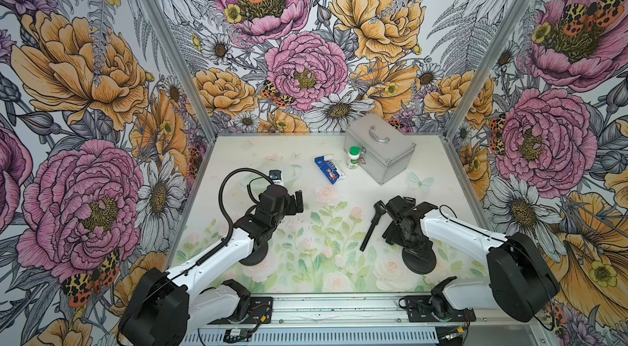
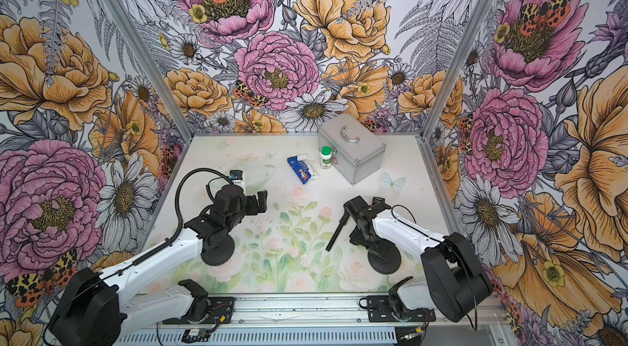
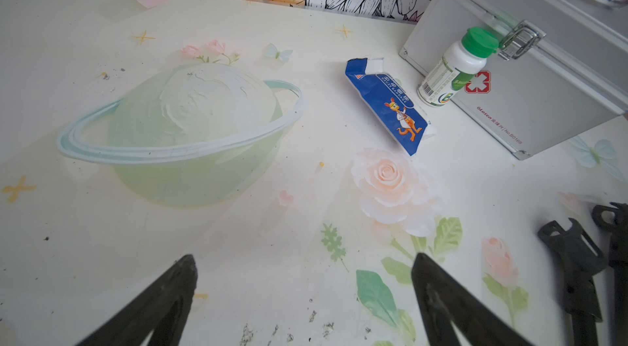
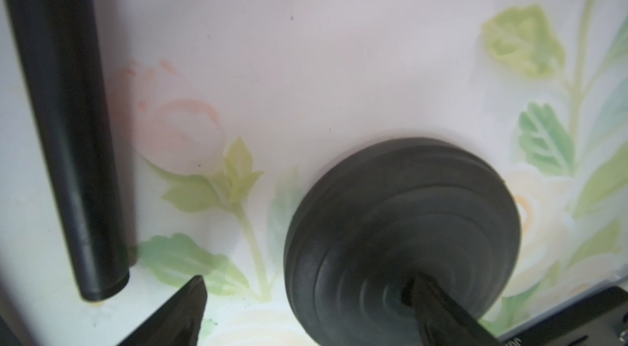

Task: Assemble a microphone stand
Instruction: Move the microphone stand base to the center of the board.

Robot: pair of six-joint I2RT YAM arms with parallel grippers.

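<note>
Stand pole (image 1: 371,228) lying flat right of surface (image 1: 238,150) centre, microphone clip (image 3: 571,259) end pointing toward far edge. Round base (image 4: 390,225) sitting near front edge, apart from pole. Right claw (image 4: 306,281) hanging wide open, gripping nothing, one fingertip (image 4: 428,296) overlapping base centre. Left claw (image 3: 304,259) gaping wide, empty, hovering over left half of surface.

Silver case (image 3: 560,96), red cross; beside it white bottle (image 3: 448,68), green cap; blue packet (image 3: 387,106), orange figure, perhaps a kangaroo; black pole (image 1: 372,228); pastel floral surface (image 3: 102,242).
</note>
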